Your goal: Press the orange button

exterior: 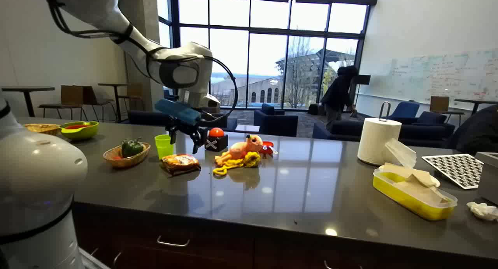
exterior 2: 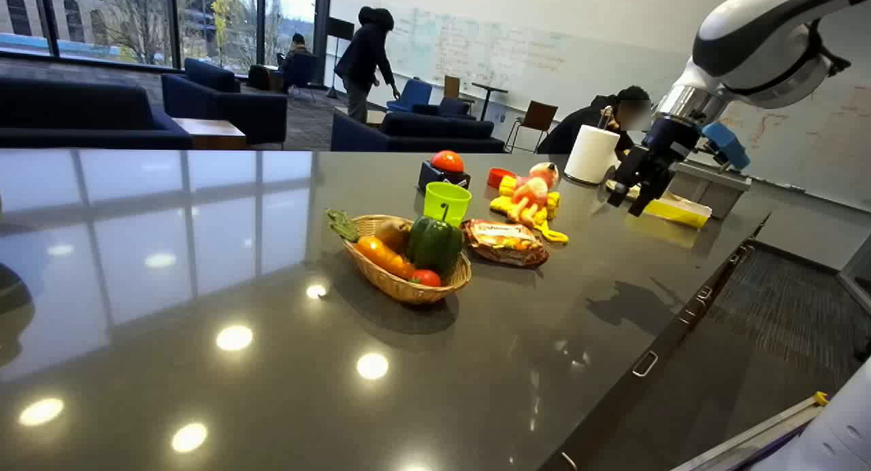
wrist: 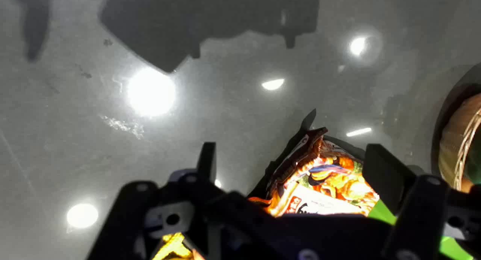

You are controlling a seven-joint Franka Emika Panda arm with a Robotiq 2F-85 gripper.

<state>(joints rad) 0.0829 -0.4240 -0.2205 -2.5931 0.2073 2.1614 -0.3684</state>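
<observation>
Basically pre-contact: gripper (wrist: 295,169) hangs over the counter (exterior 2: 306,403), jaws spread wide, nothing held. Target = the orange button (exterior: 216,132), on its black box (exterior: 221,143), lime cup (exterior 2: 447,202) & pink plush bird (exterior: 239,148) near it. Main risk = going in low: noodle pack (exterior: 180,162), plush & cup crowd the way, so the fingers (wrist: 386,177) could tip the cup or drag the plush. Next: pressing w/ jaws parted; they could drop either side of the dome, i.e. no press. Off-centre push might also tilt or slide the box, since no fixing shows.

Views: in an exterior view the gripper (exterior: 186,142) looks right next to the box, but in an exterior view the gripper (exterior 2: 627,202) is well apart from it, over on the drawer side, so that closeness is just line of sight & could fool an operator into reaching short. Wrist view: no button at all, so no help for aiming. It gets the pack top-down, part of the wicker basket (wrist: 454,147), plus a green sliver (wrist: 383,213) low down, prob. the cup but mostly blocked by the gripper. Pack looks btwn the fingers there; both exterior views put it on the counter.
</observation>
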